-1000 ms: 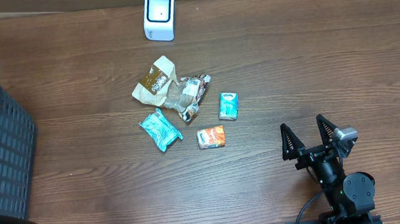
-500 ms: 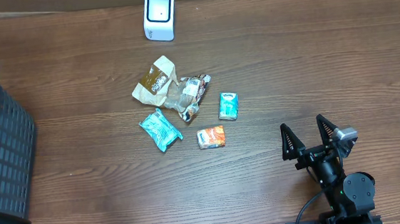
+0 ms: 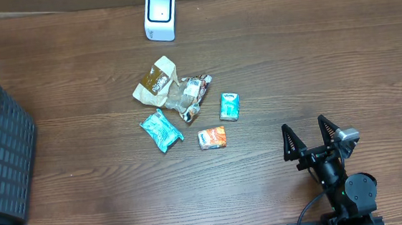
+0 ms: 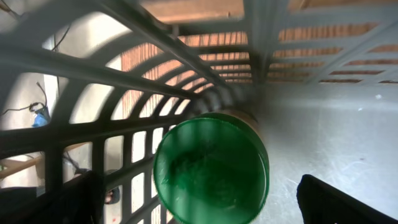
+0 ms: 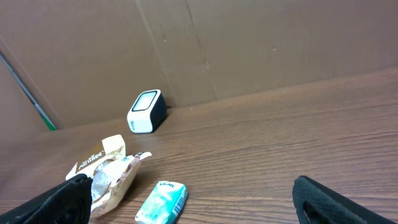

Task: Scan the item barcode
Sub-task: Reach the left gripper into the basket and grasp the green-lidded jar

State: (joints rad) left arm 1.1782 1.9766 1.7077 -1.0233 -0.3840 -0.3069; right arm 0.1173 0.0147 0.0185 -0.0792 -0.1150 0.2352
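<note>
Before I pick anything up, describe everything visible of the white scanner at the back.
The scanner is a small rounded box, white and plastic-looking, with a pale window framed in dark on its upward-slanted face. The right wrist view shows a dark side. It stands upright on the wooden table near the back edge, close to the cardboard wall. Nothing but the table touches it.

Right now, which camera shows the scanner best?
Overhead: the scanner is whole, unobstructed and seen from straight above. The right wrist view shows it too, but at a slant. The left wrist view shows none of it, only the basket from inside.
</note>
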